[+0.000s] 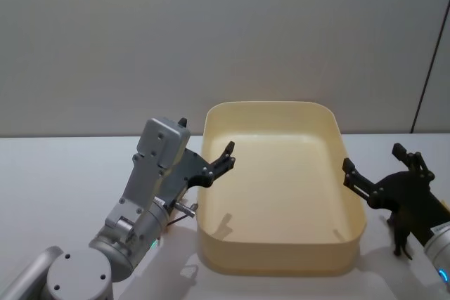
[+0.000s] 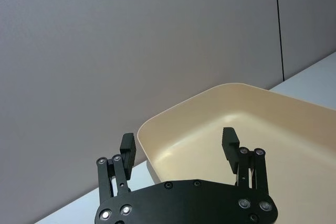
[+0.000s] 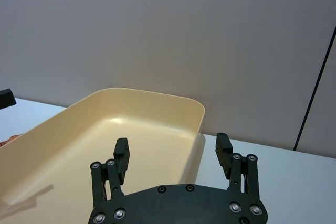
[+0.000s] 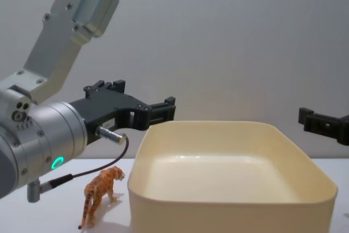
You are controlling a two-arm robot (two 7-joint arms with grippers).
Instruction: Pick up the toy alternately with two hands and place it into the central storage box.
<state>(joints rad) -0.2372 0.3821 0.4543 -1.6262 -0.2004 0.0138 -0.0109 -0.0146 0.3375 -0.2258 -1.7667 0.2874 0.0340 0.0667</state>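
Note:
The central storage box (image 1: 281, 261) is a cream-yellow tub in the middle of the white table, with nothing inside it. An orange tiger toy (image 4: 101, 190) stands on the table just outside the box's left wall, below my left wrist. My left gripper (image 1: 207, 147) hovers open and empty over the box's left rim (image 2: 157, 124), as the left wrist view shows (image 2: 178, 139). My right gripper (image 1: 373, 158) hangs open and empty beside the box's right wall (image 3: 172, 143). A dark animal figure (image 1: 402, 233) stands on the table under the right arm.
A plain grey wall runs behind the table. A black cable (image 4: 103, 170) loops from the left wrist above the tiger. White tabletop (image 1: 63, 180) stretches out to the left of the box.

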